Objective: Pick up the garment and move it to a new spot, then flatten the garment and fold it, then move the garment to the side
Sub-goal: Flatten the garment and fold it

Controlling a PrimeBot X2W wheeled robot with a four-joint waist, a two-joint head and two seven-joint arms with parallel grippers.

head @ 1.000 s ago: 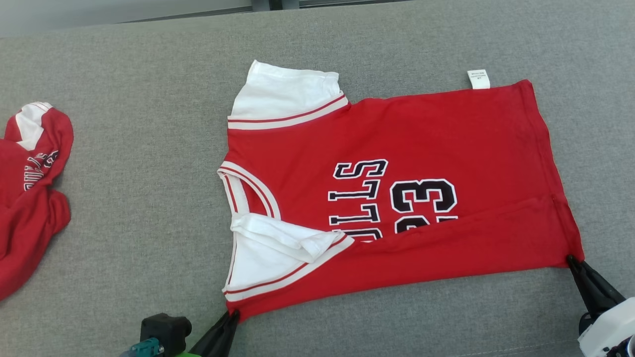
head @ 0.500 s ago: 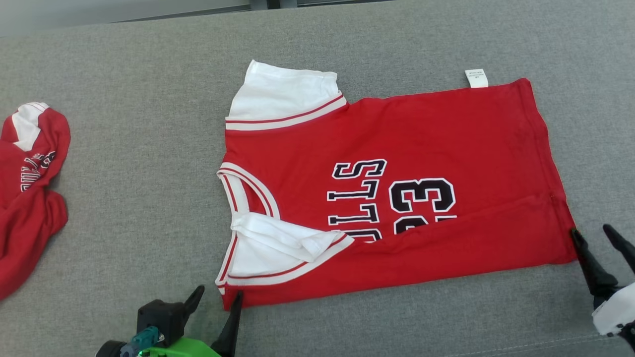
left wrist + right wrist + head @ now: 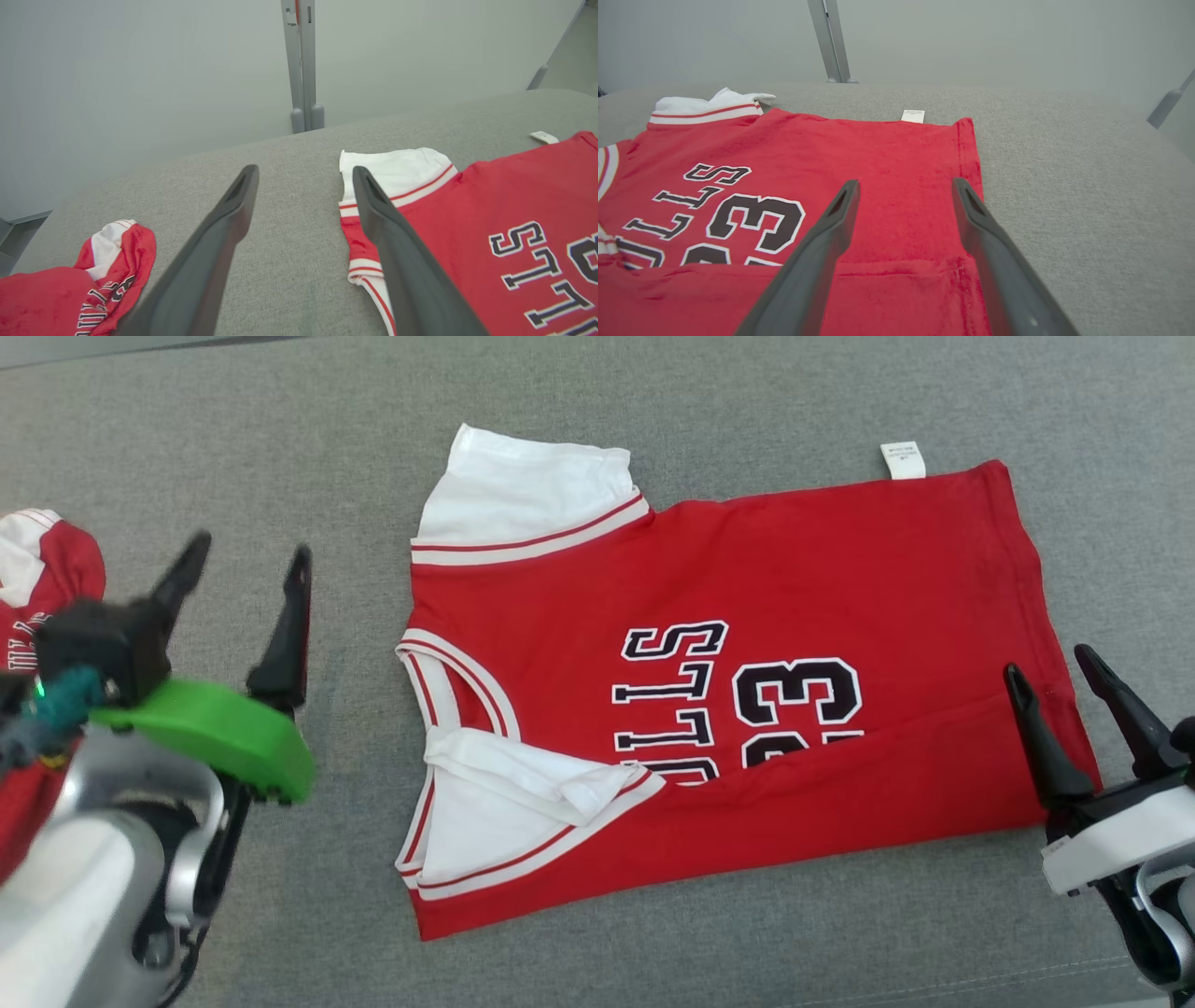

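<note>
The garment (image 3: 747, 569) is a red jersey with white sleeves and black "23" lettering, lying flat on the grey padded surface (image 3: 308, 420). Its near long edge is folded over toward the lettering. My left gripper (image 3: 248, 555) stands open to the left of the collar, apart from the cloth, with nothing between its fingers. In the left wrist view the left gripper (image 3: 304, 171) points past the far white sleeve of the garment (image 3: 495, 196). My right gripper (image 3: 1050, 663) is open above the hem end. In the right wrist view the right gripper (image 3: 906, 183) hovers over the garment (image 3: 784, 140).
A second red garment (image 3: 47, 579) lies crumpled at the far left, partly behind my left arm, and also shows as the crumpled garment (image 3: 56, 294) in the left wrist view. A white label (image 3: 903, 459) sticks out at the far hem. A grey post (image 3: 302, 70) and wall stand beyond the surface.
Both grippers have opened and let go of the garment's near corners. The left one has risen and moved left; the right one has lifted over the hem. The head camera has shifted a little.
</note>
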